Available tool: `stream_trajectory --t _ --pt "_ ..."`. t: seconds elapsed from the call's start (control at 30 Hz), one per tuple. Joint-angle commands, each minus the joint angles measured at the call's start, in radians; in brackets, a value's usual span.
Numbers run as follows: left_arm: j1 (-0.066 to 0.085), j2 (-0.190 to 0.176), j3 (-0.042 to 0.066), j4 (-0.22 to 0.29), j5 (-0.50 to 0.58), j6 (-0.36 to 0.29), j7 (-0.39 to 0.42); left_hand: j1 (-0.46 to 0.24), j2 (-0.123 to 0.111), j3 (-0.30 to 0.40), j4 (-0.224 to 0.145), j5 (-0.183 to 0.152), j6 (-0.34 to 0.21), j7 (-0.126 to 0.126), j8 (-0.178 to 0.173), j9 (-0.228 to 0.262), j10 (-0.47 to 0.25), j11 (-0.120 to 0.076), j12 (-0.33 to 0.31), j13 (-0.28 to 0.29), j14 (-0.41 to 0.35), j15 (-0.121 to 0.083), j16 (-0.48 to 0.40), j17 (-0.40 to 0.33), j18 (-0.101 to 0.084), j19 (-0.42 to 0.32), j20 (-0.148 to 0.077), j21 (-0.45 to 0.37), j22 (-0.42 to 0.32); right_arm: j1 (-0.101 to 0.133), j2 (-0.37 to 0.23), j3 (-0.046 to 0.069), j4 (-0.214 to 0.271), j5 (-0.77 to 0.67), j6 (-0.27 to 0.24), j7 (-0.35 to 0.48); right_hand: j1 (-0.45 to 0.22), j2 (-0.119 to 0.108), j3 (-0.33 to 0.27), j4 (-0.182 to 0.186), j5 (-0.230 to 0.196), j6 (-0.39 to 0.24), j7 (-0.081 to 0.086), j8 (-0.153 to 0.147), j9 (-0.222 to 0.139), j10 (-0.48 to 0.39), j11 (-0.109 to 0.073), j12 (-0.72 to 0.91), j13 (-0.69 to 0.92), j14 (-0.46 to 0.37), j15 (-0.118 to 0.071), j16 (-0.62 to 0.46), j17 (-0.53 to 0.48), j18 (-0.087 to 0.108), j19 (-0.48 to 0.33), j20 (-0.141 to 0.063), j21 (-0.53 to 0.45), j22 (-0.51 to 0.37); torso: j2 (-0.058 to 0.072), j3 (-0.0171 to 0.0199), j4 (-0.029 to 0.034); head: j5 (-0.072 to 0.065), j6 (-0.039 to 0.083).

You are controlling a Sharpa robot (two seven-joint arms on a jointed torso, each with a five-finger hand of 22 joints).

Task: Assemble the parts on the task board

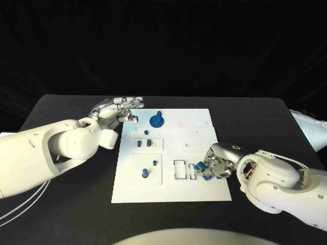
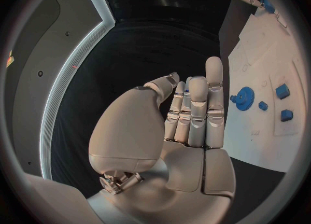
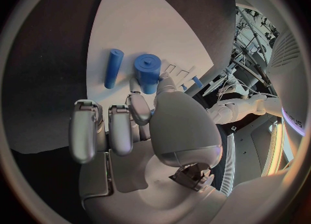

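I see the task board (image 1: 200, 189) lying flat in the middle of the black table (image 1: 60, 107), with the blue parts spread across it: a blue gear (image 1: 157, 121) at its far left, two small blue blocks (image 1: 143, 144) in the panel nearer to me, two more small pieces (image 1: 148, 169) in the near-left panel, and a cluster of blue parts (image 1: 202, 166) at the near right, by an empty rectangular slot (image 1: 180, 170).

My right hand (image 1: 216, 167) is down on that cluster. From the wrist camera, a short fat blue cylinder (image 3: 148, 72) lies touching its fingertips (image 3: 166, 83), with a thinner blue rod (image 3: 113, 68) just beside it on the board. The fingers are curled toward the cylinder, but I cannot tell whether they have a true grip on it or merely rest against it.

My left hand (image 1: 120, 111) hovers at the board's far left edge near the gear, fingers straight and together, holding nothing.

My worry is the right hand: if the cylinder is only nudged, it may roll away or knock the rod off line. Closing on both parts together would spoil the pick, and a loose pinch could drop the piece short of its seat.
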Motion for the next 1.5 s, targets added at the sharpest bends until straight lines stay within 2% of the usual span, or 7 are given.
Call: stream_trajectory --t 0.03,0.23,0.5,0.7,1.03,1.4,1.5 --pt "0.0 0.0 0.0 0.004 0.001 0.021 0.002 0.002 0.008 -0.005 0.001 0.002 -0.007 0.001 0.004 0.0 -0.01 0.001 0.004 -0.001 -0.006 0.002 -0.005 -0.002 0.01 -0.007 -0.001 -0.005 -0.001 -0.008 -0.003 -0.005 0.003 -0.002 -0.053 -0.018 0.03 0.023 0.004 -0.001 0.048 0.016 -0.004 0.011 0.013 0.011 -0.014 0.016 0.014 0.064 -0.011 0.008 0.029 -0.017 0.008 -0.007 0.007 0.007 0.0 0.0012 -0.0003 0.001 0.001" --pt "0.0 0.0 0.0 0.003 0.001 0.023 0.002 0.002 0.008 -0.005 0.001 0.002 -0.007 0.001 0.004 0.0 -0.01 0.001 0.004 -0.001 -0.006 0.002 -0.005 -0.002 0.01 -0.007 -0.001 -0.005 -0.001 -0.004 -0.019 0.008 0.048 0.056 -0.171 -0.018 0.022 0.042 -0.006 0.008 0.113 0.025 -0.011 0.018 0.032 0.017 -0.021 0.013 0.022 0.066 -0.016 0.014 0.04 -0.019 0.012 -0.013 0.012 0.016 -0.002 0.0001 0.0009 -0.002 0.003" --pt "-0.001 0.0 0.0 0.007 0.001 0.025 0.002 0.002 0.008 -0.006 0.001 0.002 -0.008 0.001 0.004 -0.001 -0.01 0.001 0.005 -0.001 -0.008 0.002 -0.006 -0.005 0.01 -0.008 -0.001 -0.006 -0.001 0.01 -0.01 0.016 0.08 0.131 -0.211 -0.021 0.009 0.054 -0.014 0.008 0.147 0.027 -0.014 0.019 0.043 0.021 -0.023 0.011 0.026 0.067 -0.018 0.019 0.049 -0.02 0.014 -0.016 0.016 0.022 0.001 -0.0008 0.0027 -0.003 0.005" --pt "-0.001 -0.001 0.0 0.01 0.001 0.026 0.002 0.002 0.008 -0.006 0.001 0.002 -0.008 0.001 0.004 -0.001 -0.01 0.001 0.005 -0.001 -0.008 0.002 -0.006 -0.005 0.01 -0.008 -0.001 -0.006 -0.001 0.013 0.022 0.017 0.072 0.17 -0.181 -0.023 0.003 0.057 -0.018 0.01 0.156 0.027 -0.015 0.019 0.048 0.021 -0.024 0.006 0.025 0.068 -0.019 0.019 0.051 -0.02 0.015 -0.017 0.016 0.023 -0.001 -0.0018 0.0018 -0.001 0.002" --pt "-0.001 -0.001 0.0 0.015 0.001 0.028 0.001 0.002 0.008 -0.006 0.001 0.002 -0.008 0.001 0.004 -0.001 -0.01 0.001 0.005 -0.001 -0.008 0.002 -0.006 -0.005 0.01 -0.008 -0.001 -0.006 -0.001 0.011 0.091 0.014 0.024 0.184 -0.048 -0.034 -0.073 0.082 -0.056 0.011 0.14 0.041 -0.021 0.025 0.076 0.021 -0.028 -0.019 0.018 0.067 -0.022 0.021 0.054 -0.02 0.015 -0.018 0.016 0.023 0.0 -0.0012 0.0017 0.005 -0.002" --pt "-0.001 -0.002 0.0 0.017 0.001 0.028 0.001 0.002 0.008 -0.006 0.001 0.002 -0.008 0.001 0.004 -0.001 -0.01 0.001 0.005 -0.001 -0.008 0.002 -0.006 -0.005 0.01 -0.008 -0.001 -0.006 -0.001 0.01 0.115 0.012 0.001 0.142 -0.007 -0.039 -0.095 0.09 -0.074 0.01 0.114 0.051 -0.027 0.032 0.095 0.025 -0.033 -0.017 0.026 0.067 -0.026 0.021 0.056 -0.02 0.015 -0.021 0.016 0.025 0.0 -0.0009 0.0012 0.008 -0.004" --pt "-0.001 -0.002 0.0 0.018 0.001 0.028 0.001 0.002 0.008 -0.006 0.001 0.002 -0.008 0.001 0.004 -0.001 -0.01 0.001 0.005 -0.001 -0.008 0.002 -0.006 -0.005 0.01 -0.008 -0.001 -0.006 -0.001 0.01 0.116 0.012 -0.001 0.134 -0.006 -0.04 -0.108 0.092 -0.087 0.01 0.077 0.05 -0.028 0.032 0.104 0.025 -0.034 -0.023 0.026 0.067 -0.027 0.02 0.053 -0.02 0.014 -0.022 0.015 0.023 0.0 0.0001 0.0011 0.009 -0.005"
